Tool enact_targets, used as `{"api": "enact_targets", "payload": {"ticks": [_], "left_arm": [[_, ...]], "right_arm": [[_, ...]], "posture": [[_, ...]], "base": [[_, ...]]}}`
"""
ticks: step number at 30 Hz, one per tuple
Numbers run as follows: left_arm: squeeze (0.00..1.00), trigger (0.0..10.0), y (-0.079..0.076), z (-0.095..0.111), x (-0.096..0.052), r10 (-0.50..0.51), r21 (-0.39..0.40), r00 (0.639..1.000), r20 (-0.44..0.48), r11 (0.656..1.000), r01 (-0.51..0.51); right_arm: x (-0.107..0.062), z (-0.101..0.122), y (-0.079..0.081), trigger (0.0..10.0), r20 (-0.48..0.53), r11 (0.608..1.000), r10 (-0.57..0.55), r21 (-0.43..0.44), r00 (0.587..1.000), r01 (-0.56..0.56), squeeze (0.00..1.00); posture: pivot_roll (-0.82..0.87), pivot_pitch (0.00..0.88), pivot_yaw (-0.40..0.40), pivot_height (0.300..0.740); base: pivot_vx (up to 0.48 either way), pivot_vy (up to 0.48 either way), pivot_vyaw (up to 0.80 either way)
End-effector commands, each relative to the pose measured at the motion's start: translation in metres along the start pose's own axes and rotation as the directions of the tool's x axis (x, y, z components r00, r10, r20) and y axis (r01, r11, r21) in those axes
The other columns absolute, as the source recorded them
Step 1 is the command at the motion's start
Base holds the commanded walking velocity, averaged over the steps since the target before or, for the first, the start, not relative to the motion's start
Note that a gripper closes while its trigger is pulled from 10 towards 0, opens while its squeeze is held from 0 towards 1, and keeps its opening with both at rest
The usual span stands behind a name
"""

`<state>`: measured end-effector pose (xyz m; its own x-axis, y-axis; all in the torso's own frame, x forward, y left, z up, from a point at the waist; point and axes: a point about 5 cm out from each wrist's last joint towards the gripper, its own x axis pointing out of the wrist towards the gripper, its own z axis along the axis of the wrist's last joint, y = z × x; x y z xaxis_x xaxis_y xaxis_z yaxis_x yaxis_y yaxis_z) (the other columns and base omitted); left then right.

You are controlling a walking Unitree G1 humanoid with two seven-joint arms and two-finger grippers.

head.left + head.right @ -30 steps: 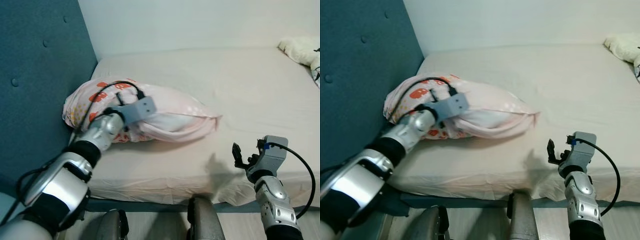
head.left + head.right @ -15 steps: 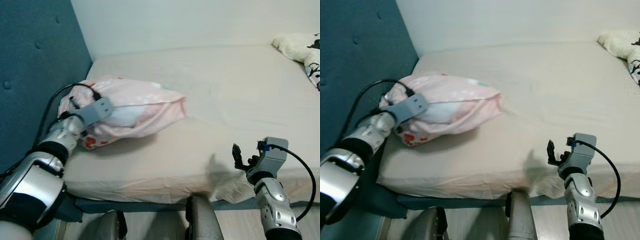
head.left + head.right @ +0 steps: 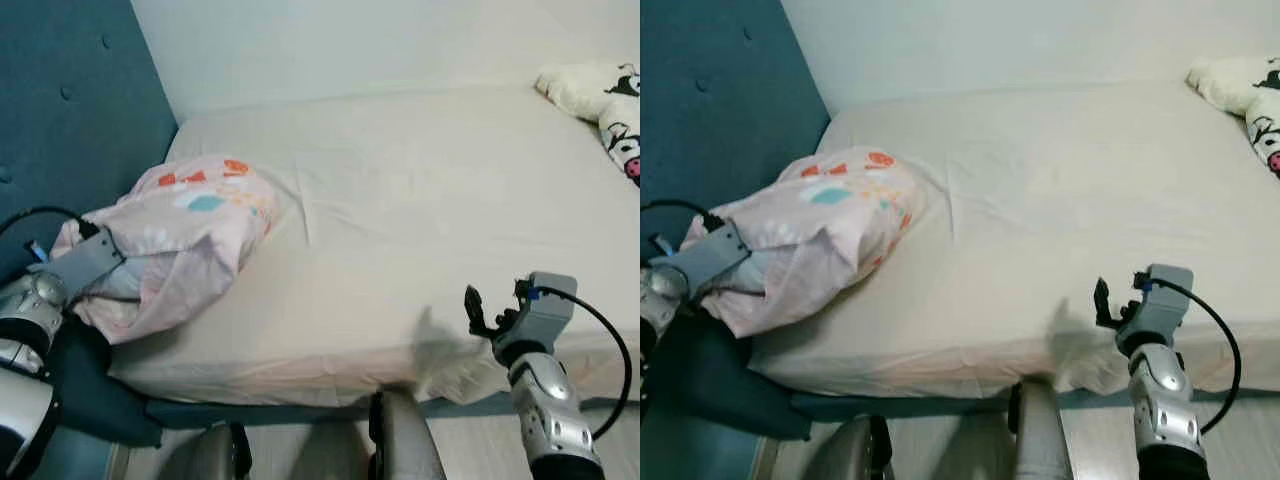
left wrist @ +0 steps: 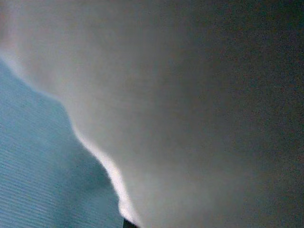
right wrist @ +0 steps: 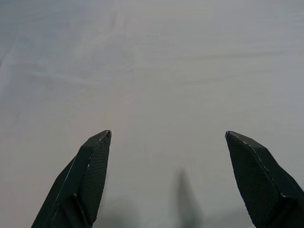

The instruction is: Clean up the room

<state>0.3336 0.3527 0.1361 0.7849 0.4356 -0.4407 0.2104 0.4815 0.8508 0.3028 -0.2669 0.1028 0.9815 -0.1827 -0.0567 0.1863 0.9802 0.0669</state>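
— Where's the pillow (image 3: 170,245)?

— At the head end of the bed (image 3: 420,210), on the robot's left. It's pink with orange and blue prints, and it lies at the mattress corner next to the blue headboard (image 3: 70,110), with its lower end hanging past the bed's edge.

— Is the robot holding it?

— The left gripper (image 3: 105,262) is buried in the pillow's lower end. The grey wrist block and a black cable show beside the cloth, but the fingers are hidden in the fabric, so I can't tell how they stand. The wrist view is just pale cloth up close, with a patch of blue beside it.

— And the other arm?

— The right gripper (image 5: 168,178) hovers low at the near edge of the bed, well apart from the pillow. Its two black fingers (image 5: 90,166) are spread wide with nothing between them, over bare sheet.

— Anything else on the bed?

— A white plush (image 3: 600,105) with black marks, at the far right end.
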Motion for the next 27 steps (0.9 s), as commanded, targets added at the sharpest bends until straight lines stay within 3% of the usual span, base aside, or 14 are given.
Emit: {"api": "enact_targets", "payload": {"ticks": [1, 3, 6, 8, 10, 11, 13, 14, 15, 17, 18, 22, 24, 27], "left_arm": [[0.0, 0.0, -0.011, -0.048, -0.004, -0.039, -0.003, 0.981, -0.189, 0.999, 0.039], [0.0, 0.0, -0.011, -0.048, -0.004, -0.039, -0.003, 0.981, -0.189, 0.999, 0.039], [0.0, 0.0, -0.059, -0.053, -0.005, -0.183, -0.045, 0.961, -0.208, 0.983, 0.178], [0.0, 0.0, -0.07, -0.053, -0.006, -0.221, -0.06, 0.952, -0.21, 0.975, 0.213], [0.0, 0.0, -0.107, -0.048, -0.01, -0.336, -0.15, 0.923, -0.186, 0.938, 0.311], [0.0, 7.6, -0.124, -0.043, -0.012, -0.382, -0.216, 0.91, -0.163, 0.914, 0.344], [0.0, 7.6, -0.135, -0.041, -0.014, -0.409, -0.26, 0.901, -0.148, 0.895, 0.363], [0.0, 10.0, -0.148, -0.037, -0.017, -0.442, -0.325, 0.888, -0.123, 0.864, 0.385], [0.06, 10.0, -0.164, -0.03, -0.021, -0.473, -0.428, 0.877, -0.085, 0.812, 0.396], [0.06, 10.0, -0.168, -0.028, -0.022, -0.476, -0.467, 0.877, -0.072, 0.792, 0.392], [1.0, 10.0, -0.169, -0.025, -0.022, -0.465, -0.482, 0.883, -0.062, 0.789, 0.381], [1.0, 10.0, -0.165, -0.014, -0.019, -0.422, -0.545, 0.907, -0.006, 0.762, 0.351], [1.0, 10.0, -0.147, 0.013, -0.013, -0.323, -0.625, 0.938, 0.127, 0.708, 0.329], [1.0, 10.0, -0.136, 0.028, -0.011, -0.269, -0.649, 0.942, 0.202, 0.684, 0.334]], "right_arm": [[-0.002, -0.007, 0.003, 10.0, -0.032, 1.0, 0.004, 0.008, 0.999, -0.004, 0.0], [-0.002, -0.007, 0.003, 10.0, -0.032, 1.0, 0.004, 0.008, 0.999, -0.004, 0.0], [-0.001, -0.007, 0.003, 10.0, -0.031, 1.0, 0.005, 0.007, 1.0, -0.004, 0.0], [-0.001, -0.007, 0.002, 10.0, -0.031, 1.0, 0.004, 0.007, 1.0, -0.003, 0.0], [-0.001, -0.007, 0.002, 10.0, -0.03, 1.0, 0.001, 0.007, 1.0, -0.001, 0.0], [-0.001, -0.007, 0.001, 10.0, -0.03, 1.0, 0.0, 0.007, 1.0, 0.0, 0.0], [-0.001, -0.007, 0.001, 10.0, -0.03, 1.0, 0.0, 0.007, 1.0, 0.0, 0.0], [-0.002, -0.007, 0.001, 10.0, -0.031, 1.0, 0.0, 0.007, 1.0, 0.0, 0.0], [-0.002, -0.007, 0.001, 10.0, -0.032, 1.0, 0.001, 0.007, 0.999, -0.001, 0.0], [-0.002, -0.007, 0.002, 10.0, -0.032, 1.0, 0.001, 0.007, 0.999, -0.001, 0.0], [-0.002, -0.007, 0.002, 10.0, -0.033, 1.0, 0.002, 0.007, 0.999, -0.002, 0.0], [-0.001, -0.007, 0.003, 10.0, -0.034, 1.0, 0.005, 0.007, 0.999, -0.005, 0.0], [0.001, -0.006, 0.004, 10.0, -0.034, 1.0, 0.011, 0.005, 0.999, -0.011, 0.0], [0.002, -0.006, 0.005, 10.0, -0.034, 1.0, 0.014, 0.005, 0.999, -0.014, 0.0]], "posture": [[-0.08, 0.236, 0.034, 0.596], [-0.08, 0.236, 0.034, 0.596], [-0.08, 0.234, 0.037, 0.596], [-0.08, 0.234, 0.037, 0.596], [-0.09, 0.233, 0.038, 0.596], [-0.09, 0.232, 0.038, 0.596], [-0.09, 0.232, 0.038, 0.596], [-0.09, 0.233, 0.037, 0.596], [-0.09, 0.233, 0.034, 0.596], [-0.09, 0.233, 0.034, 0.596], [-0.09, 0.232, 0.032, 0.596], [-0.09, 0.231, 0.03, 0.596], [-0.08, 0.229, 0.023, 0.596], [-0.08, 0.228, 0.023, 0.596]], "base": [[0.0, 0.0, 0.0], [0.0, 0.0, 0.0], [0.0, 0.0, 0.0], [0.0, 0.0, 0.0], [0.0, 0.0, 0.0], [0.0, 0.0, 0.0], [0.0, 0.0, 0.0], [0.0, 0.0, 0.0], [0.0, 0.0, 0.0], [0.0, 0.0, 0.0], [0.0, 0.0, 0.0], [0.0, 0.0, 0.0], [0.0, 0.0, 0.0], [0.0, 0.0, 0.0]]}}
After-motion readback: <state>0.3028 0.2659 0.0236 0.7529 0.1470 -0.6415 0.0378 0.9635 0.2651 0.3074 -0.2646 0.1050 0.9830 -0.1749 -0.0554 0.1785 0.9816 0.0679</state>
